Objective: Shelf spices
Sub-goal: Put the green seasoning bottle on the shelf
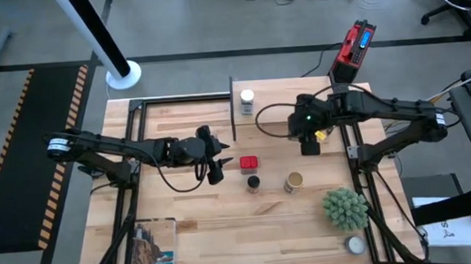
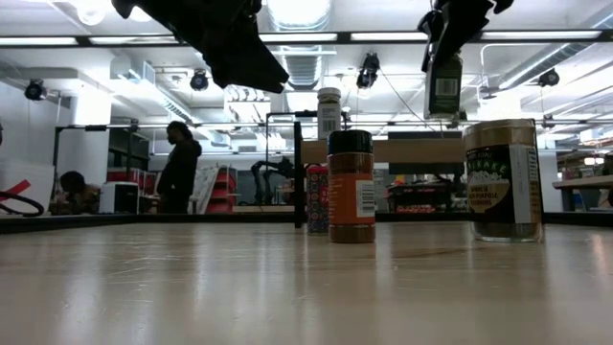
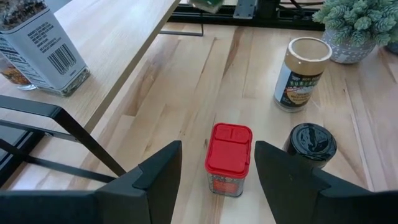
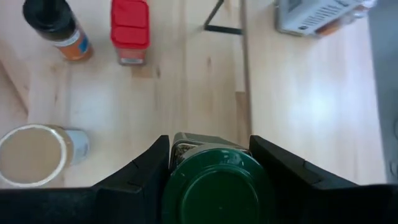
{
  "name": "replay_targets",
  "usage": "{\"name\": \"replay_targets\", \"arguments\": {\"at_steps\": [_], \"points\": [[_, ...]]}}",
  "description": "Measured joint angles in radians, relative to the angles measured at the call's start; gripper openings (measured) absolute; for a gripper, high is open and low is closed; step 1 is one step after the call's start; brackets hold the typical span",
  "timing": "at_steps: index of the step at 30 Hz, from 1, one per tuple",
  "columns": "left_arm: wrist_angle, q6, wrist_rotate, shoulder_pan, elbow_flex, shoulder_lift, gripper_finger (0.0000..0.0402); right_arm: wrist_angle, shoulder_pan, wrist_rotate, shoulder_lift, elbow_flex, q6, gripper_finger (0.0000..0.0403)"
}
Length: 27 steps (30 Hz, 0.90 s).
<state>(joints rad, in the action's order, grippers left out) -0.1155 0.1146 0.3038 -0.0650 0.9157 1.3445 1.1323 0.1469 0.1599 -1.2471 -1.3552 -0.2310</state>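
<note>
My right gripper (image 1: 310,140) is shut on a green-lidded spice jar (image 4: 217,186), held in the air by the shelf's near edge (image 4: 244,74). On the light wood shelf (image 1: 278,92) stands a white-lidded jar (image 1: 247,101). A red square tin (image 3: 229,158), a black-lidded jar (image 1: 253,182) and a tan cylinder (image 1: 294,182) stand on the table. My left gripper (image 1: 220,162) is open, above the table just left of the red tin; in the left wrist view its fingers frame the tin without touching it. My right gripper pinches the green-lidded jar between its two fingers at the upper part, just under the lid (image 4: 186,149). The fingers come from above, pointing down. The jar (image 2: 443,86) hangs upright below them, lifted clear of the table.
A spiky green plant (image 1: 345,208) and a flat white round tin (image 1: 355,244) sit at the table's near right. A book (image 1: 153,252) lies at the near left. Dark frame bars (image 1: 176,99) run left of the shelf. People show in the room beyond (image 2: 179,172).
</note>
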Motion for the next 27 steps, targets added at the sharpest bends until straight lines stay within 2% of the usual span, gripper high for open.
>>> {"name": "replay_targets", "arguments": {"at_steps": [8, 22, 27], "points": [[-0.005, 0.0, 0.0, 0.0, 0.0, 0.0, 0.0192, 0.009, 0.097, -0.008, 0.047, 0.0, -0.106, 0.0179], [-0.005, 0.003, 0.0, 0.0, 0.0, 0.0, 0.0192, 0.01, 0.324, -0.159, 0.048, 0.0, -0.257, 0.0179], [-0.005, 0.002, 0.0, 0.0, 0.0, 0.0, 0.0192, 0.045, 0.399, -0.163, 0.021, -0.024, -0.293, 0.0179]]}}
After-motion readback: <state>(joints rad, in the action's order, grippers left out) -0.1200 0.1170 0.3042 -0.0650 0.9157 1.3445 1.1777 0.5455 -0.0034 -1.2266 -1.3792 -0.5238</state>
